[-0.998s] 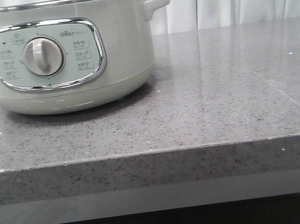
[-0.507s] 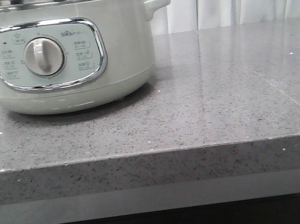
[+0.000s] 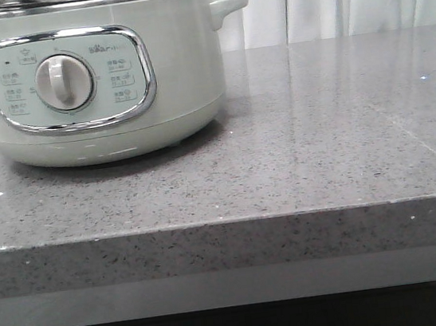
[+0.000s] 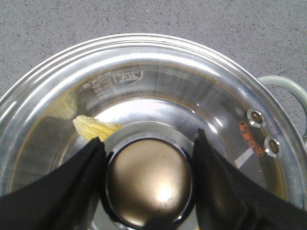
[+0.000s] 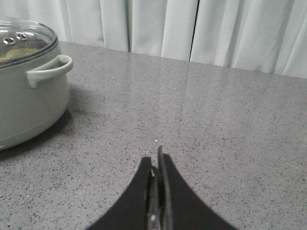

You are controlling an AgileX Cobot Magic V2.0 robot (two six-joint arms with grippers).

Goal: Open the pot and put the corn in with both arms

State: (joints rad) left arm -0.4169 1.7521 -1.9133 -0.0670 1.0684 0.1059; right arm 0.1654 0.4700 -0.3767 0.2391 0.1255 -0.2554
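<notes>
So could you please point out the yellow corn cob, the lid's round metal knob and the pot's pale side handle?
Yellow corn cob [image 4: 93,128], left wrist view: pale end, seen through the glass lid.
Round metal knob [image 4: 148,184], left wrist view: its domed top.
Pale side handle [image 5: 49,71], right wrist view: outer loop.

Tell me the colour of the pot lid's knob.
Shiny bronze-gold with a chrome ring; the round lid knob shows best in the left wrist view.

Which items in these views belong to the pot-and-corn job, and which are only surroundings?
Job items:
- pot, glass lid on it
- corn, inside, seen through the lid
- left tool, fingers either side of the lid knob
- right tool, shut, empty, over the counter

Surroundings:
- grey countertop
- white curtain
</notes>
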